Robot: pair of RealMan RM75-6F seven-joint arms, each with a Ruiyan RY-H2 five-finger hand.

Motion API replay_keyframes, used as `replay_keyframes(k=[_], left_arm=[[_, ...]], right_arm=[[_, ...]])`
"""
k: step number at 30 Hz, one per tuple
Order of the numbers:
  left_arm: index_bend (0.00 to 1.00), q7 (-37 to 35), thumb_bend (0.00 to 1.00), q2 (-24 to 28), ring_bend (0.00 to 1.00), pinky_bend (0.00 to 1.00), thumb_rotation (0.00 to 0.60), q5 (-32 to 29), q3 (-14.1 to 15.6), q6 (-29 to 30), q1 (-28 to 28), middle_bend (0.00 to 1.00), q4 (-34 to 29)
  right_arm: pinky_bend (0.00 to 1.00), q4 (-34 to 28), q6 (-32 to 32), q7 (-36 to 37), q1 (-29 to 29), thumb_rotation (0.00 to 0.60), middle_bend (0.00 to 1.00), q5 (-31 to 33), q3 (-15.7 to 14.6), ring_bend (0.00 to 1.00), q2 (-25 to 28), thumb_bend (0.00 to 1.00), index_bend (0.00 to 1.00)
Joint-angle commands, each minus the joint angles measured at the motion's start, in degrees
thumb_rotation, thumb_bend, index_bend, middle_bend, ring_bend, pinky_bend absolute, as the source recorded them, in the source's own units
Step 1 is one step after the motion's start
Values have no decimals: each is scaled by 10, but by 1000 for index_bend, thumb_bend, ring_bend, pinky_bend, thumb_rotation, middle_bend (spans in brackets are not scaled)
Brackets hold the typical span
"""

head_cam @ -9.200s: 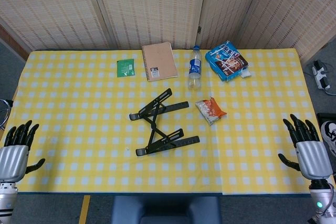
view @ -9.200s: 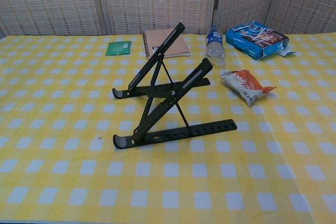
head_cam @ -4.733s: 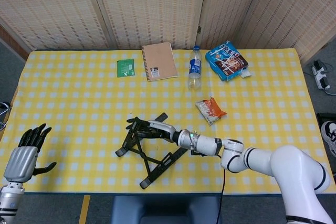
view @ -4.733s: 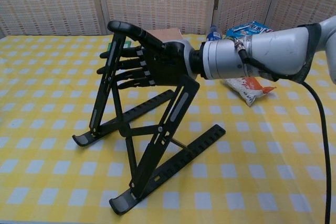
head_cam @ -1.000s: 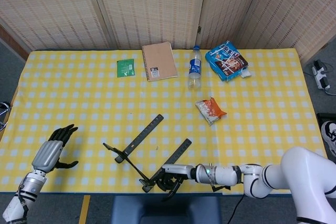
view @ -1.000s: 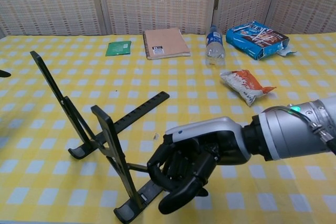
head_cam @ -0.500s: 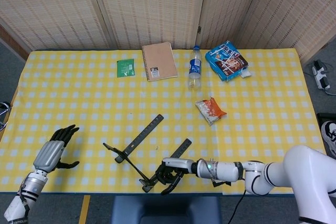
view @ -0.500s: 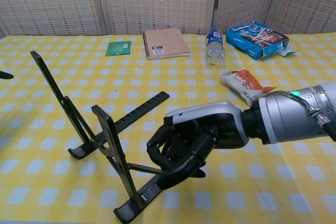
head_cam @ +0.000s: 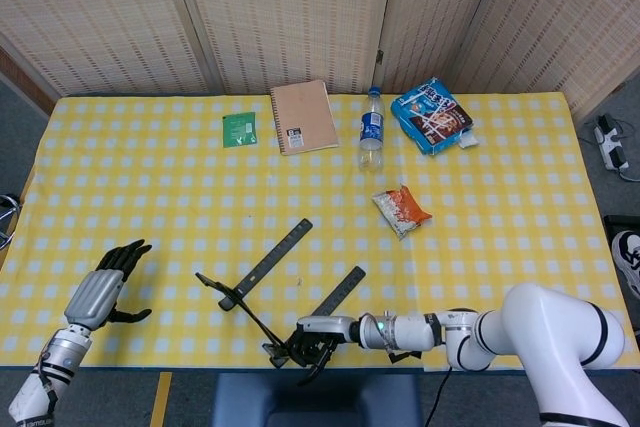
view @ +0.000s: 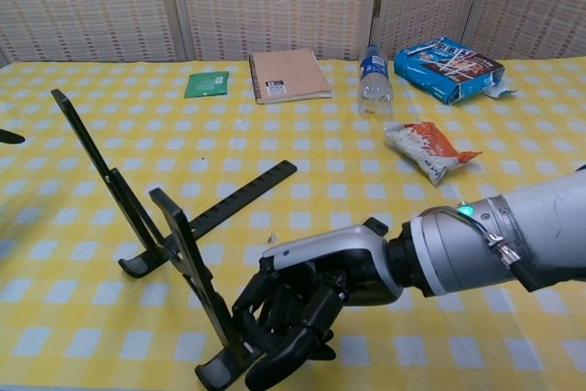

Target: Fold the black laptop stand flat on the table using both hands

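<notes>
Two upright arms of the black laptop stand [view: 151,226] remain raised. Right hand [view: 293,304] pushes at its near side; left hand [head_cam: 100,287], well left of it, fingers spread, holds nothing.

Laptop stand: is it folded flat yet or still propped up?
Still propped up: in the chest view the black laptop stand has both upper arms raised off its base rails, right hand at the near rail.

right hand [view: 293,313] hiding laptop stand [view: 197,254] near rail
</notes>
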Motion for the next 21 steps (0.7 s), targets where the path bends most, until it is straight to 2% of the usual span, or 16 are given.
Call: replay_keyframes(k=[1, 7, 11, 16, 21], left_arm=[[83, -1, 200, 0, 38, 0, 600, 0, 0, 0, 0, 61, 0], [83, -3, 200, 0, 39, 0, 600, 1, 1, 2, 2, 61, 2], [83, -6, 200, -1, 38, 0, 600, 1, 1, -1, 1, 61, 4], [83, -10, 199, -3, 39, 0, 600, 9, 0, -10, -9, 61, 9], [84, -45, 200, -11, 39, 0, 600, 21, -4, -41, -34, 61, 22]], right_arm=[[735, 4, 1, 4, 2, 478, 848, -1, -4, 853, -6, 158, 703], [735, 10, 6, 10, 6, 478, 848, 1, -9, 852, -12, 158, 703], [735, 1, 23, 9, 6, 479, 848, -1, -12, 852, 4, 158, 703], [735, -42, 55, -24, 0, 480, 848, 9, -11, 852, 69, 158, 703], [735, -108, 88, -88, -18, 479, 835, 37, 4, 830, 151, 159, 703]])
